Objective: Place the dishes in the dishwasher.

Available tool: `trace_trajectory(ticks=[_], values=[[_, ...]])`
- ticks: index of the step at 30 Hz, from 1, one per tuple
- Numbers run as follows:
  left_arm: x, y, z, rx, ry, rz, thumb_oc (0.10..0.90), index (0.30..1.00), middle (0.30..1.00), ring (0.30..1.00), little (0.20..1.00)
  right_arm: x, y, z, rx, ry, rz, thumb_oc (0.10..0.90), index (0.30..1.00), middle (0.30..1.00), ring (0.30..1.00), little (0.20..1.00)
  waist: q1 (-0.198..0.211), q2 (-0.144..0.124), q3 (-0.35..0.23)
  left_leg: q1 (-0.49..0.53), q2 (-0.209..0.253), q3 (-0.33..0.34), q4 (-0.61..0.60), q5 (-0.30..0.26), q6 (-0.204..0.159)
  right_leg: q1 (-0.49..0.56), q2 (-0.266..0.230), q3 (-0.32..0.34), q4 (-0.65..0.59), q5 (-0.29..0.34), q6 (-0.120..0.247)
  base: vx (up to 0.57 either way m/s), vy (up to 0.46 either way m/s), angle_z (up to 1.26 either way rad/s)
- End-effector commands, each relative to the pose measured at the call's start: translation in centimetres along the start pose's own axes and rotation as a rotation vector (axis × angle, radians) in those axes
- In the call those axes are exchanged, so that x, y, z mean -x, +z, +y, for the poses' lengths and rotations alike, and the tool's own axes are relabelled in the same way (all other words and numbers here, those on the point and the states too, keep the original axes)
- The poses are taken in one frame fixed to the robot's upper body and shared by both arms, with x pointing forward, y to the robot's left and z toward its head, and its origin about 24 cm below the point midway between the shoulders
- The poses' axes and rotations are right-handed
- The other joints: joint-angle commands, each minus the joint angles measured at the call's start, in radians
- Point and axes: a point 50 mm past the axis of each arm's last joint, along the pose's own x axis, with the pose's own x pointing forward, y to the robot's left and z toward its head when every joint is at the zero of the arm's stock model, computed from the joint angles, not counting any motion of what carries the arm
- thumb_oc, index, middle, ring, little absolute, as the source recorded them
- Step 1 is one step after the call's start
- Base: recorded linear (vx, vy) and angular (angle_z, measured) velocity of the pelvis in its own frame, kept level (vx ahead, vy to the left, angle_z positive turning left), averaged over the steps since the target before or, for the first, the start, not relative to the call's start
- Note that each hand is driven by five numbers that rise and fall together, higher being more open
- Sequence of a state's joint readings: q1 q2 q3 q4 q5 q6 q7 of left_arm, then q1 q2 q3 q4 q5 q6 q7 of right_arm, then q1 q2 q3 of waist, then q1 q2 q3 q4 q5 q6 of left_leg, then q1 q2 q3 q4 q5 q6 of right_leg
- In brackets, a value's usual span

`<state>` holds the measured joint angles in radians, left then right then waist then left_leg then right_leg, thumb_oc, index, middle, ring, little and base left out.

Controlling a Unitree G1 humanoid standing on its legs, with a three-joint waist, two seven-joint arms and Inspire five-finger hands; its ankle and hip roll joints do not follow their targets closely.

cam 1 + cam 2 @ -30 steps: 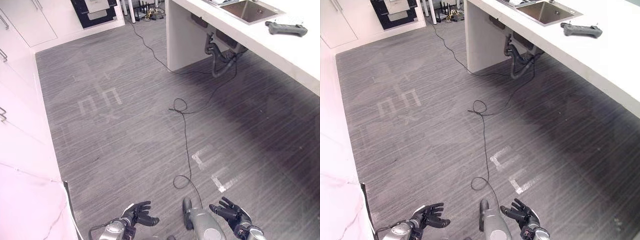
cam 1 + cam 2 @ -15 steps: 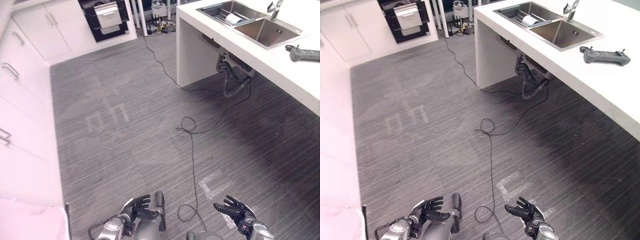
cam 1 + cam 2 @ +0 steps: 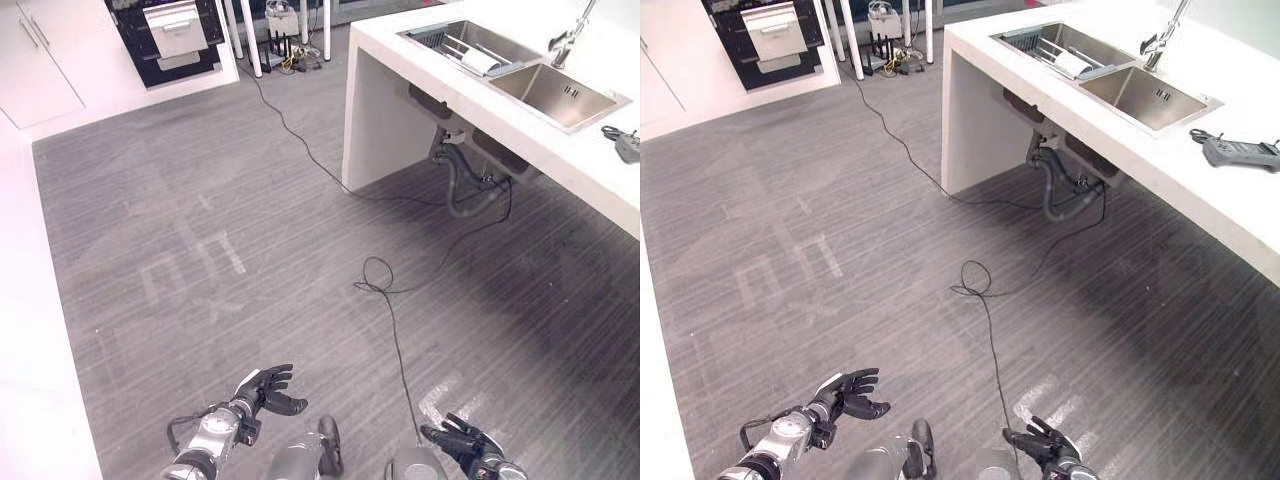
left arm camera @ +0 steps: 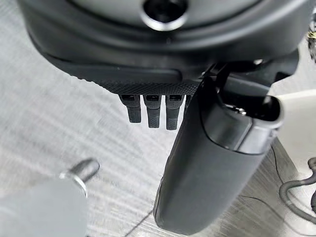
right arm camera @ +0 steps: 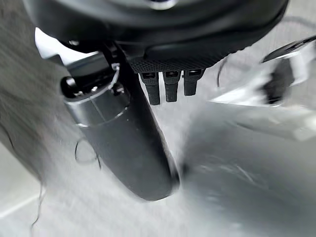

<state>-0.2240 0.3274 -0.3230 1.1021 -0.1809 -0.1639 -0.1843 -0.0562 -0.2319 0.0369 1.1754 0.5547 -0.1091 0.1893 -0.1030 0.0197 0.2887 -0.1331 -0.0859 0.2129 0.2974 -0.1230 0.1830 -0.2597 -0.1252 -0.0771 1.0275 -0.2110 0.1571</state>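
dishes [image 3: 1072, 62] in sink rack [image 3: 1045, 45] — counter [image 3: 1160, 165] well apart; left hand [image 3: 262, 388], right hand [image 3: 460, 443] spread, empty.

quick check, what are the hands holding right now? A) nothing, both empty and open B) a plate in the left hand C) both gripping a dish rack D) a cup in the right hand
A: the left hand and the right hand both hang over the bare floor with fingers spread and nothing in them; the dishes sit in the rack by the sink on the counter.
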Motion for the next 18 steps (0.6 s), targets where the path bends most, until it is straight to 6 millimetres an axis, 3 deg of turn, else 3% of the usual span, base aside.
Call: trace_trajectory(ticks=[1, 3, 4, 6, 11, 12, 14, 16, 18], values=[[-0.3, 1.6, -0.6, -0.013, -0.013, -0.072, 0.8, 0.9, 0.9, 0.9, 0.9, 0.8, 1.7, -2.9, 0.064, -0.061, -0.069, 0.8, 0.9, 0.9, 0.9, 0.9, -0.033, 0.05, -0.027, 0.034, 0.059, -0.092, 0.003, -0.116, -0.092, 0.099, 0.109, -0.137, -0.51, 0.066, -0.073, 0.32, -0.045, 0.15], [-0.4, 1.7, -0.7, -0.011, 0.0, -0.065, 0.8, 0.9, 0.9, 0.9, 0.9, 0.8, 2.0, -3.0, 0.06, -0.056, -0.078, 0.8, 0.9, 0.9, 0.9, 0.9, -0.05, 0.049, -0.012, 0.064, 0.064, -0.091, 0.003, -0.143, -0.098, 0.092, 0.072, -0.146, -0.713, 0.098, -0.073, 0.34, -0.098, 0.57], [-0.3, 1.1, -0.8, -0.003, 0.008, -0.053, 0.8, 0.9, 0.9, 0.9, 0.9, 0.8, 2.0, -3.0, 0.066, -0.053, -0.076, 0.8, 0.9, 0.9, 0.9, 0.9, -0.062, 0.027, -0.014, 0.087, 0.042, -0.083, 0.003, -0.168, -0.098, 0.024, 0.016, -0.119, -0.728, 0.137, -0.041, 0.35, -0.125, 1.07], [0.0, -0.3, -1.3, 0.009, 0.014, -0.023, 0.8, 0.9, 0.9, 0.9, 0.9, 0.7, 1.8, -2.8, 0.075, -0.05, -0.071, 0.8, 0.9, 0.9, 0.9, 0.9, -0.068, 0.008, -0.016, 0.132, 0.022, -0.067, 0.003, -0.216, -0.095, -0.038, -0.042, -0.095, -0.728, 0.195, 0.001, 0.5, -0.196, 0.24], [0.5, -2.4, -2.4, 0.013, 0.009, 0.044, 0.8, 0.9, 0.9, 0.9, 0.9, 0.6, 1.5, -2.6, 0.055, -0.065, -0.07, 0.8, 0.9, 0.9, 0.9, 0.9, -0.074, 0.02, -0.035, 0.239, 0.052, -0.077, 0.003, -0.232, -0.117, 0.014, -0.007, -0.101, -0.728, 0.163, -0.04, 0.49, -0.238, -0.14], [0.5, -2.7, -2.5, 0.025, 0.007, 0.053, 0.8, 0.9, 0.9, 0.9, 0.9, 0.6, 1.6, -2.5, 0.056, -0.068, -0.071, 0.8, 0.9, 0.9, 0.9, 0.9, -0.075, 0.023, -0.045, 0.279, 0.066, -0.07, 0.003, -0.216, -0.137, 0.032, 0.002, -0.113, -0.728, 0.142, -0.06, 0.33, -0.163, 0.37], [0.5, -2.8, -2.9, 0.04, -0.002, 0.045, 0.8, 0.9, 0.9, 0.9, 0.9, 0.6, 2.0, -2.7, 0.078, -0.077, -0.079, 0.8, 0.9, 0.9, 0.9, 0.9, -0.063, 0.022, -0.056, 0.314, 0.078, -0.069, 0.064, -0.058, -0.198, 0.071, 0.015, -0.122, -0.728, 0.097, -0.101, 0.39, -0.218, 0.23], [0.5, -2.8, -3.2, 0.052, -0.008, 0.032, 0.8, 0.9, 0.9, 0.9, 0.9, 0.7, 2.2, -3.0, 0.099, -0.085, -0.085, 0.8, 0.9, 0.9, 0.9, 0.9, -0.056, 0.027, -0.055, 0.27, 0.08, -0.08, 0.186, 0.008, -0.228, 0.095, 0.027, -0.125, -0.728, 0.075, -0.125, 0.26, -0.182, -0.1], [0.5, -2.4, -3.1, 0.063, -0.014, 0.014, 0.8, 0.9, 0.9, 0.9, 0.9, 0.8, 2.6, -3.4, 0.117, -0.097, -0.089, 0.8, 0.9, 0.9, 0.9, 0.9, -0.04, 0.015, -0.047, 0.139, 0.13, -0.054, 0.391, 0.063, -0.238, 0.144, 0.026, -0.151, -0.728, 0.042, -0.162, 0.25, -0.246, -0.5]])
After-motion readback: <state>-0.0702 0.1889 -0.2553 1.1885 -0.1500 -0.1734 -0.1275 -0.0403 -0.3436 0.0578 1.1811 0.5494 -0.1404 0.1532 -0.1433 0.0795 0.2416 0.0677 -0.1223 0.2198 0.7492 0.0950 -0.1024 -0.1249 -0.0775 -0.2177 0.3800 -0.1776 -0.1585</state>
